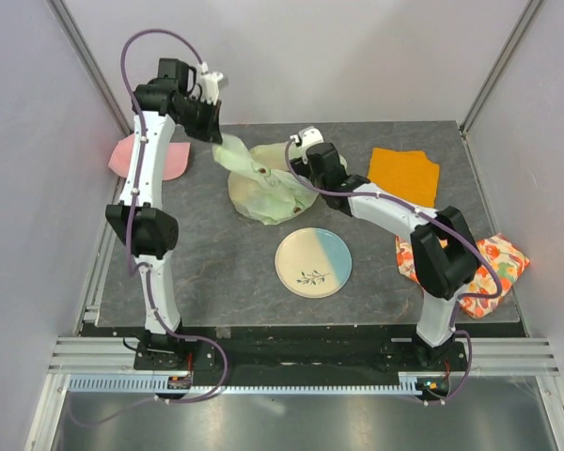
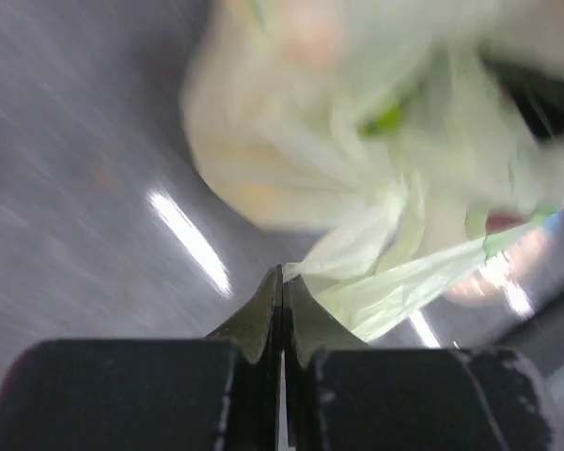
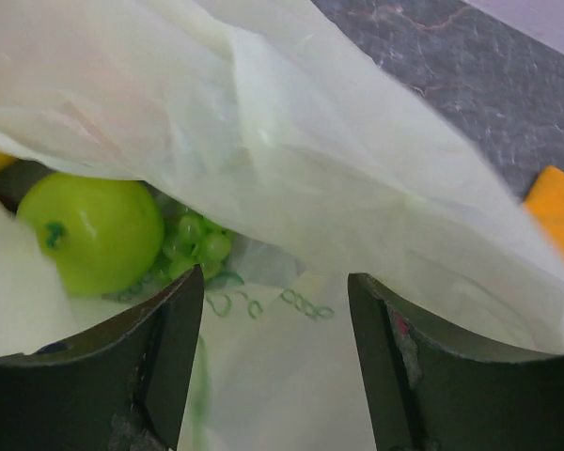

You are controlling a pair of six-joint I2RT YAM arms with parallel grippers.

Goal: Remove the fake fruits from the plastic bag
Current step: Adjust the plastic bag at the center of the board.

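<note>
- Jaws of the left gripper (image 2: 282, 277) are clenched on a taut fold of the plastic bag (image 2: 376, 282).
- Right gripper (image 3: 274, 282) is released, its jaws apart at the bag's mouth.
- Green apple (image 3: 89, 230) and grapes (image 3: 195, 246) sit inside the bag, just beyond the right gripper's left finger.
- Bag's bulk lies on the worktop (image 1: 216, 254).

plastic bag (image 1: 263, 188): pale yellow-green, translucent, crinkled; heaped on tabletop (image 1: 207, 272), one handle drawn up taut toward far left | green apple (image 3: 89, 230): glossy, inside bag under lifted film | green grapes (image 3: 195, 246): small cluster touching apple, inside bag
</note>
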